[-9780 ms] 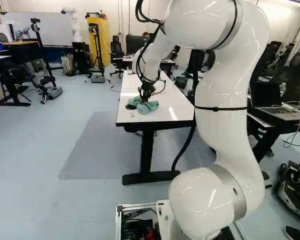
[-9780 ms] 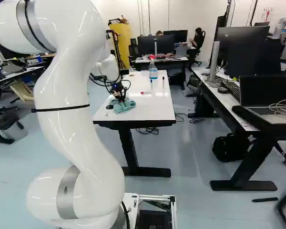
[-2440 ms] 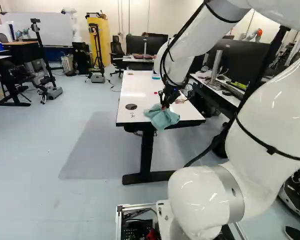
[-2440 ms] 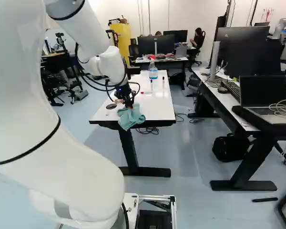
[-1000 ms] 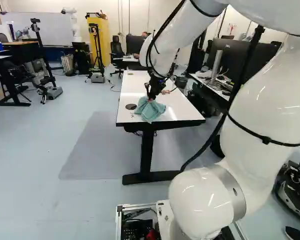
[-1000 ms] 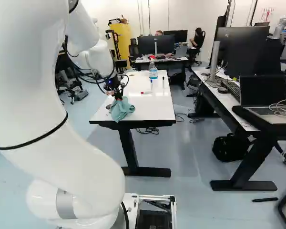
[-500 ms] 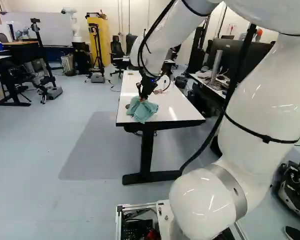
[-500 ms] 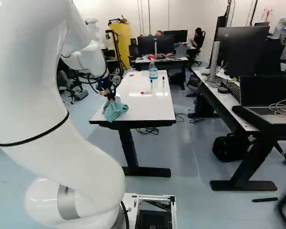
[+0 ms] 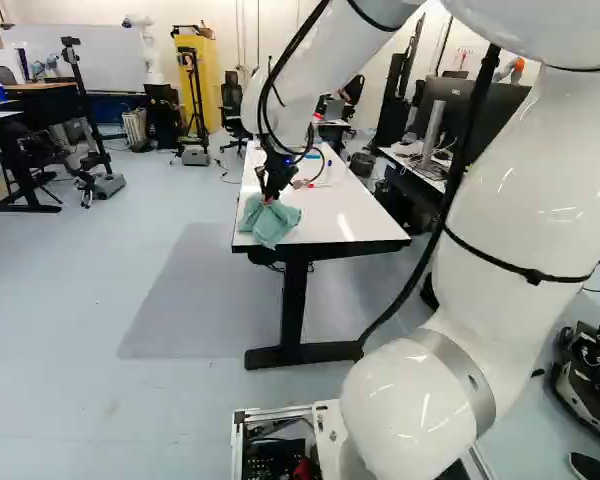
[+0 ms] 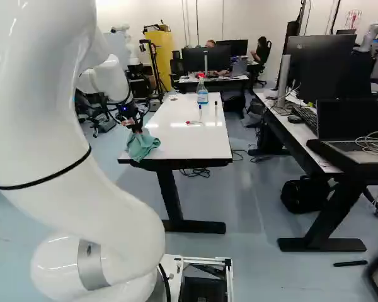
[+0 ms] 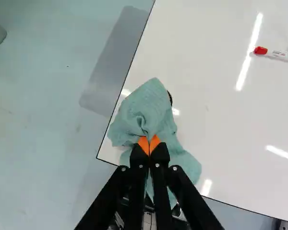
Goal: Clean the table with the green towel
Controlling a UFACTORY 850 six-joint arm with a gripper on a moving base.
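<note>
Near the centre of the left base view, our tool [image 9: 267, 199] holds the green towel [image 9: 270, 224] at the near left corner of the desk [image 9: 355, 215]. Both have shifted leftward since the last pictures, while our base [image 9: 270, 412] has stayed put; we take this for carrying the lifted towel over the near end, with the far stretch probably left to do.

Left of centre in the right base view, we see the towel droop at the near edge. Toward upper middle a spray bottle [image 10: 202, 92] stands on the desk, something bluish inside.

In the wrist view, our orange pads [image 11: 143, 143] are nearly together, pinching the towel's bunched middle; a red-capped marker [image 11: 273, 53] lies well apart. Going farther past the corner would likely waste the move.
</note>
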